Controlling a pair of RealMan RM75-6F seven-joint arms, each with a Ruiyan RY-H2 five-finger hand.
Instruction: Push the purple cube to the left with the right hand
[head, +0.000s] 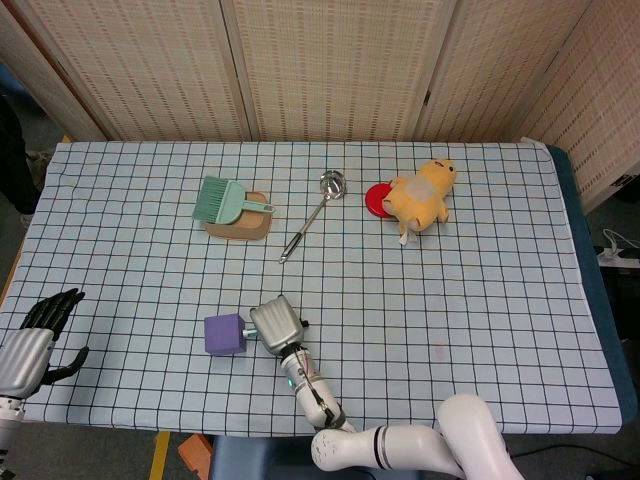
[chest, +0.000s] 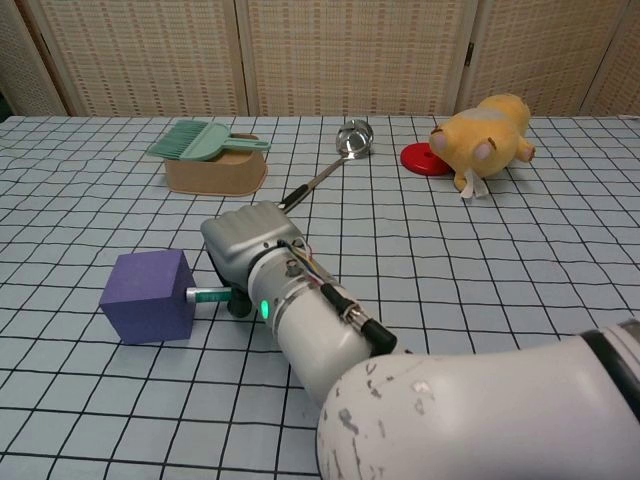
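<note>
The purple cube (head: 225, 334) (chest: 148, 296) sits on the checked cloth near the front, left of centre. My right hand (head: 278, 324) (chest: 246, 247) is directly to its right, fingers curled in, with a teal-and-white tube touching the cube's right face. It holds the tube. My left hand (head: 38, 338) lies at the table's front left corner in the head view, dark fingers spread and apart, far from the cube.
A teal brush (head: 220, 199) lies on a tan dish (head: 240, 222) at the back left. A metal ladle (head: 313, 214) lies mid-table. A yellow plush toy (head: 423, 193) rests beside a red disc (head: 377, 198) at the back right.
</note>
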